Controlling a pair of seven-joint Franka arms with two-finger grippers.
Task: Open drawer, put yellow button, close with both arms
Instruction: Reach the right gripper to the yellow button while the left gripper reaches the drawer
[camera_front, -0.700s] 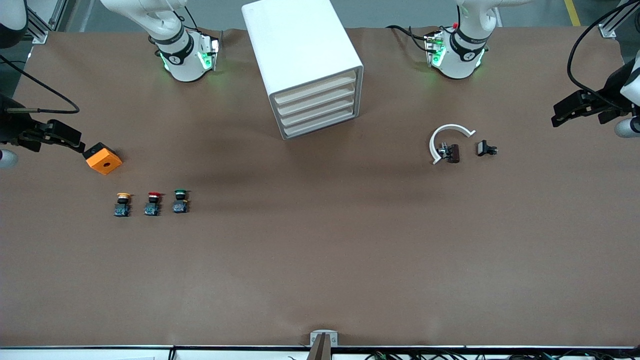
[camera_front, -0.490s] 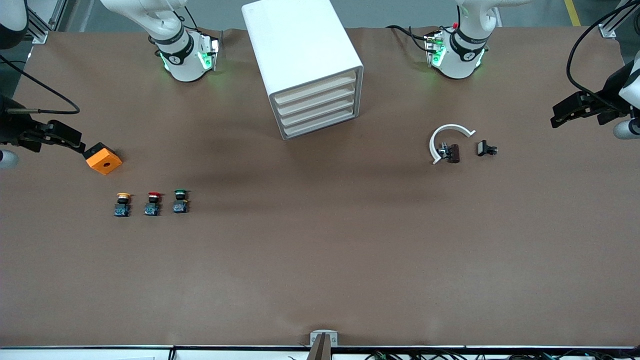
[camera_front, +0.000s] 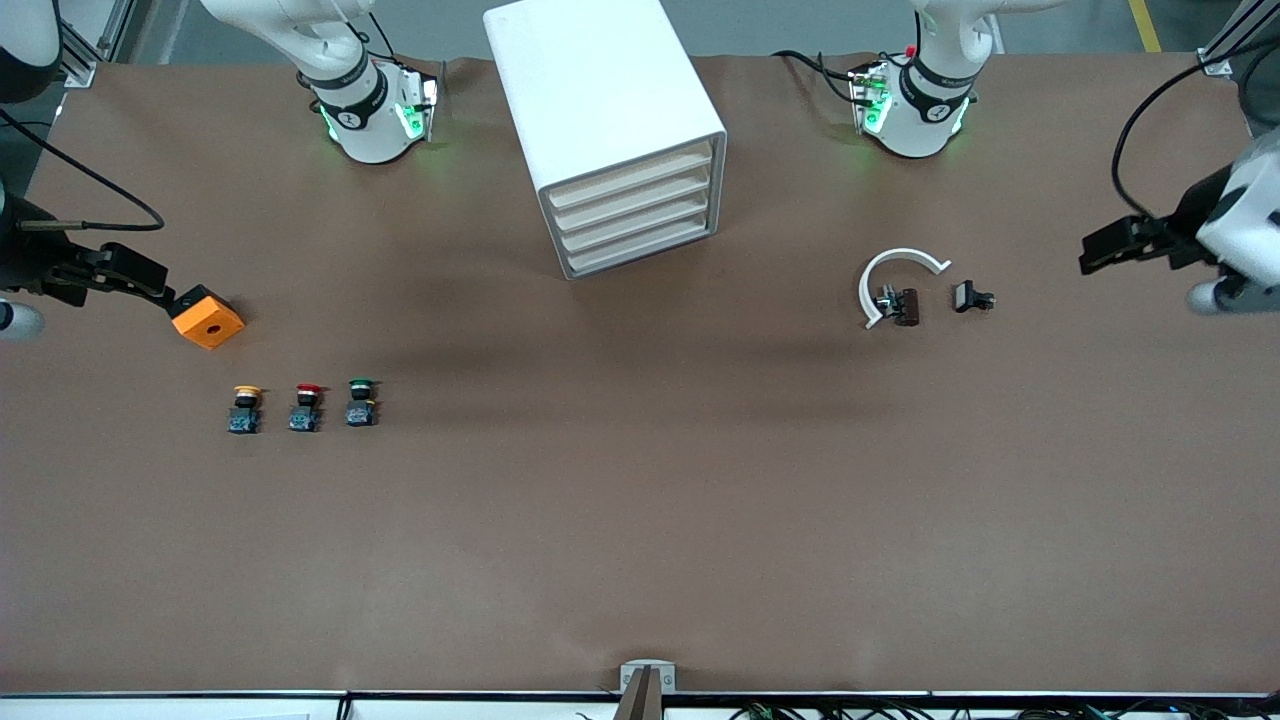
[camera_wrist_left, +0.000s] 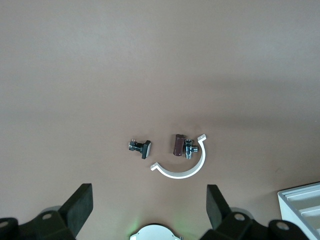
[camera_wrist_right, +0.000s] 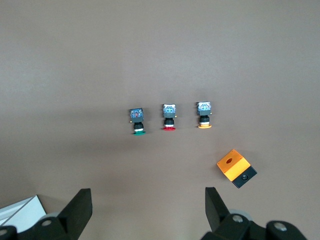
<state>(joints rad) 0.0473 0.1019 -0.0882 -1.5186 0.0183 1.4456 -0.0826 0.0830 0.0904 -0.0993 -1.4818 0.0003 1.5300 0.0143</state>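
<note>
The white cabinet (camera_front: 610, 130) stands between the two arm bases. Its uppermost drawer (camera_front: 630, 178) is shut, flush with the three below. The yellow button (camera_front: 245, 408) lies on its side on the table at the right arm's end, beside the red one; it also shows in the right wrist view (camera_wrist_right: 203, 115). My right gripper (camera_front: 140, 278) is open and empty in the air beside an orange box; it also shows in its wrist view (camera_wrist_right: 148, 210). My left gripper (camera_front: 1100, 250) is open and empty over the left arm's end; it also shows in its wrist view (camera_wrist_left: 149, 207).
A red button (camera_front: 306, 406) and a green button (camera_front: 360, 401) lie in a row with the yellow one. The orange box (camera_front: 207, 317) lies farther from the camera than that row. A white ring clamp (camera_front: 895, 275), a brown part (camera_front: 907, 306) and a black bolt (camera_front: 972, 297) lie toward the left arm's end.
My left gripper has moved a little toward the ring clamp and the cabinet. My right gripper has barely shifted. The drawer and the buttons have not moved.
</note>
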